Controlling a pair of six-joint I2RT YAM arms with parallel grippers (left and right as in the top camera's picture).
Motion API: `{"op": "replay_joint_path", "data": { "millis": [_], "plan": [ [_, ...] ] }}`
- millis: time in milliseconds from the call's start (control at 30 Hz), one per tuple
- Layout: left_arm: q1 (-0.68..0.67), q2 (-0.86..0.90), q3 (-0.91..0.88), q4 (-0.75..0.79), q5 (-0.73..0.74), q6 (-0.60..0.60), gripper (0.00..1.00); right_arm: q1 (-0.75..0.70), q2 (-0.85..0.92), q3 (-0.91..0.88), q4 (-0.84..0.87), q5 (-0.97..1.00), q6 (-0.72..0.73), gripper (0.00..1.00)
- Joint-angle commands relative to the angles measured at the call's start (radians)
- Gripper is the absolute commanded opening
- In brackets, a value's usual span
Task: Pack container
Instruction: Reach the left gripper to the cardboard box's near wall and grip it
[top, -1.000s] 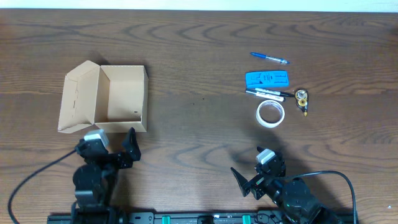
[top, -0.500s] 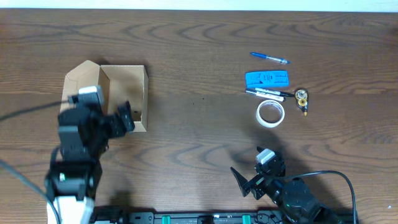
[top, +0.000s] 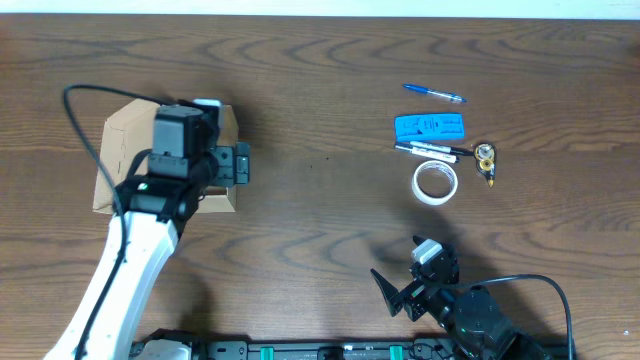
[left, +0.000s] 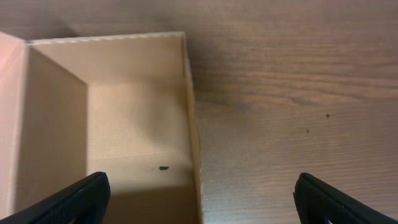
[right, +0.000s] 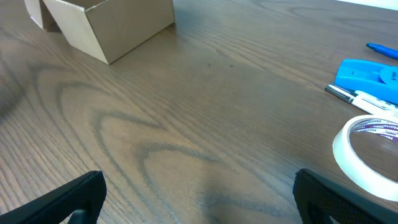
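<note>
Opening step, I'd say — left gripper (top: 238, 166) spread wide, straddling the right wall of the empty cardboard box (left: 134, 59) on the desk (top: 320, 220), left side; right gripper (right: 202, 202) open, idle; next — close on that wall.

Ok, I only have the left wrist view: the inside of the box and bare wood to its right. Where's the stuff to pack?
Observer: Overhead shows it clustered well off to the right: a blue pen, a flat blue object, a marker and a tape roll.
Operator: Is the right arm on any of it?
Observer: No. The right pincer is open and empty, on the near side of the tape roll.
Operator: And the lid?
Observer: The flap lid lies open on the left side of the box.
</note>
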Motion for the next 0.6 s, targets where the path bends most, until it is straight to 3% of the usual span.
{"op": "replay_joint_path", "data": {
  "millis": [0, 567],
  "plan": [
    [-0.003, 0.037, 0.017, 0.006, 0.000, -0.008, 0.95, 0.006, -0.008, -0.003, 0.000, 0.000, 0.010, 0.99],
    [-0.001, 0.272, 0.017, 0.035, 0.067, 0.000, 0.95, 0.006, -0.008, -0.003, -0.001, 0.000, 0.010, 0.99]
  ]
}}
